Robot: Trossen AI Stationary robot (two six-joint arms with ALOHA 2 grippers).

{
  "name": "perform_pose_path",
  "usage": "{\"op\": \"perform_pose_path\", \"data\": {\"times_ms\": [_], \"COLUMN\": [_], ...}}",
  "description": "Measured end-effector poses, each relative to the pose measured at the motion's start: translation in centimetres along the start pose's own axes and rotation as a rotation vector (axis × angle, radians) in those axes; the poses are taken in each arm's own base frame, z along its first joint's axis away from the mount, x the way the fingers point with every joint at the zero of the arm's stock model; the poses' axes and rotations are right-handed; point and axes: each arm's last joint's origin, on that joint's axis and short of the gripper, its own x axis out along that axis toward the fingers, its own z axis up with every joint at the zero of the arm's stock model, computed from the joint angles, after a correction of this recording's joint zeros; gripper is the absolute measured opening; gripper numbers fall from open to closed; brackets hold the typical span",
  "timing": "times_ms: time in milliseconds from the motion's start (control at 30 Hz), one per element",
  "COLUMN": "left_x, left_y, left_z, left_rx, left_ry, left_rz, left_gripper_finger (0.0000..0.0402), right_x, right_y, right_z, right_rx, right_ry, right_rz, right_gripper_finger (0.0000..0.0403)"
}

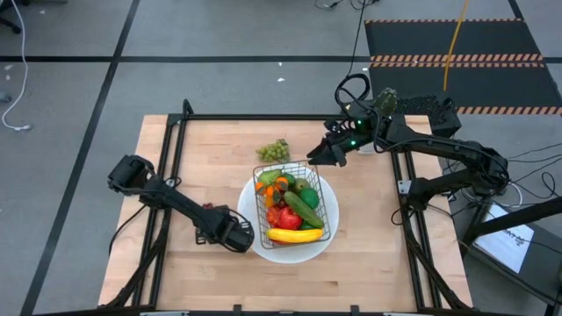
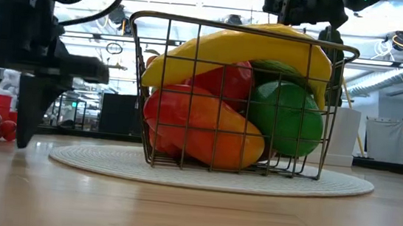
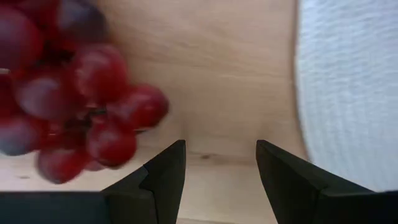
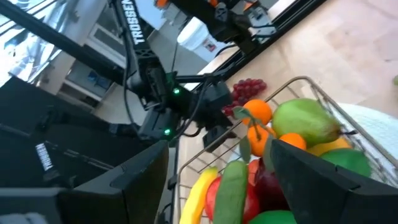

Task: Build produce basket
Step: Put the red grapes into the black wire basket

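High view: a pale wooden table [image 1: 211, 167] with a dark metal frame carries a round white plate [image 1: 259, 247]. On the plate stands the basket [image 1: 296, 211], a rectangular box of thin dark wire. It is filled with produce: a yellow banana [image 1: 295, 234] along the near side, a long green cucumber [image 1: 303, 209] laid diagonally, red and orange pieces and a green lime [image 1: 309, 197]. A bunch of green grapes [image 1: 274, 151] lies on the bare wood just beyond the basket. The left gripper [image 1: 239, 237] sits low at the plate's left edge. The right gripper [image 1: 318, 158] hangs over the basket's far right corner.

Low view: the wire mesh is see-through; the smooth, glossy banana [image 2: 230, 49] arches over a red and orange pepper [image 2: 207, 128] and a round green fruit [image 2: 286, 121]. The plate [image 2: 71, 156] has a finely ribbed surface.

Left wrist view: the left gripper [image 3: 221, 168] has its two dark, wedge-shaped fingers apart with nothing between them, only bare wood. A cluster of round purple-red grapes [image 3: 68, 93] lies just beside one finger; the plate's textured white edge [image 3: 348, 87] lies on the other side.

Right wrist view: the right gripper [image 4: 217, 180] has its fingers spread and empty above the basket rim [image 4: 298, 84]. Below are a pear [image 4: 305, 121], small tangerines [image 4: 256, 112] and the cucumber [image 4: 231, 190]. The purple grapes [image 4: 245, 90] lie on the wood beside the left arm.
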Motion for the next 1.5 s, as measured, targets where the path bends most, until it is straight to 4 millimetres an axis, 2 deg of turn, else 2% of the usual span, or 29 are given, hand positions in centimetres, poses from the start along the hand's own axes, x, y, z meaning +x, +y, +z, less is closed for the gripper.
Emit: {"op": "perform_pose_path", "data": {"times_ms": [500, 1000, 1500], "left_x": [0.1, 0.4, -1.2], "left_y": [1.8, 2.0, 2.1], "left_z": [0.7, 1.2, 3.8], "left_rx": [-0.055, -0.066, -0.176], "left_ry": [-0.035, -0.046, -0.091], "left_rz": [0.18, 0.203, 0.226], "left_gripper_finger": [0.0195, 0.0195, 0.0195], "right_x": [0.0, 0.0, 0.0], "right_y": [-0.1, -0.1, -0.2], "right_z": [-0.5, -0.5, -0.7], "right_rx": [-0.004, -0.001, 0.008], "right_ry": [0.061, 0.068, 0.081], "right_rz": [0.02, 0.024, 0.017], "right_gripper_finger": [0.0274, 0.0274, 0.0274]}}
